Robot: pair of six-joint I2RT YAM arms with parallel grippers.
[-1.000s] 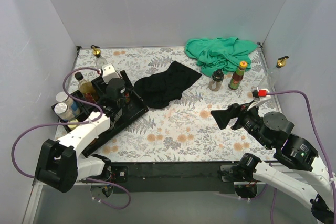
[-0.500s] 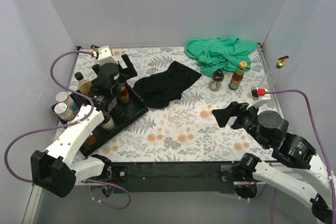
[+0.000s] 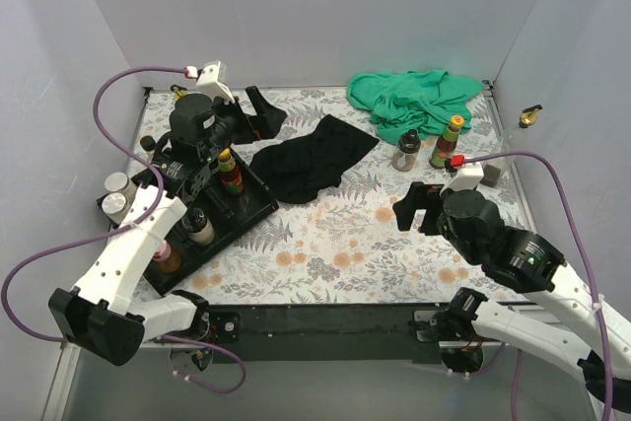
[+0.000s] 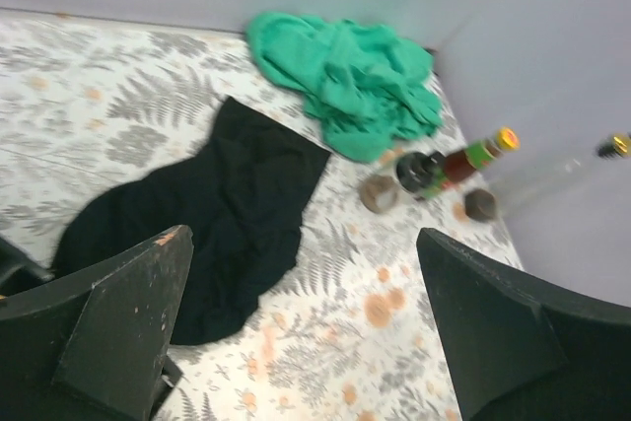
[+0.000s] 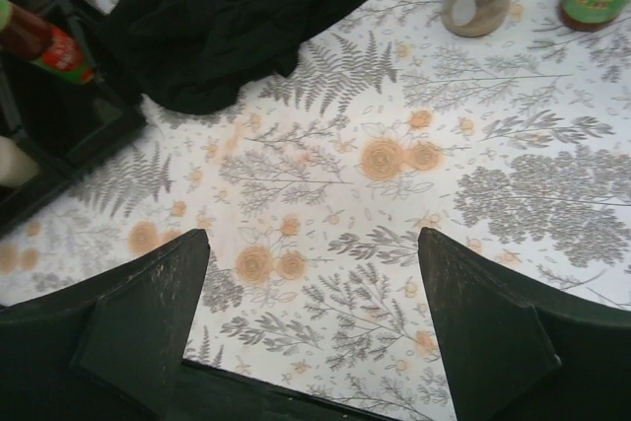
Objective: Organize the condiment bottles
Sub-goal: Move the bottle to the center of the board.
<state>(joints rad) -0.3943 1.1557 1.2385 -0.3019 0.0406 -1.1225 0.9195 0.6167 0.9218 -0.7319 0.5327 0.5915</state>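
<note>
Floral-printed paper, grey ferns and orange blooms, covers the flat table. A green cloth, soft and crumpled, is heaped at the back right. A black cloth, matte and limp, lies in a long lobe at mid-table, with its near left edge just beside the tray. The black tray, rigid with straight-walled compartments, sits on a diagonal at left.

Your left gripper hangs above the tray's far end with its blunt black fingers spread wide and nothing between them. Your right gripper hovers over bare print right of centre, its jaws likewise parted and empty.

In the tray:
- a slim red bottle with a green-and-yellow top, upright
- a squat pale shaker with a dark lid
- a pink-lidded shaker

Two round grey-lidded jars stand at the tray's left end. You cannot tell whether they are inside it.

On the table near the green cloth:
- an orange-capped red bottle, upright
- a clear dark-lidded jar just beside it
- a clear gold-spouted bottle against the right wall
</note>
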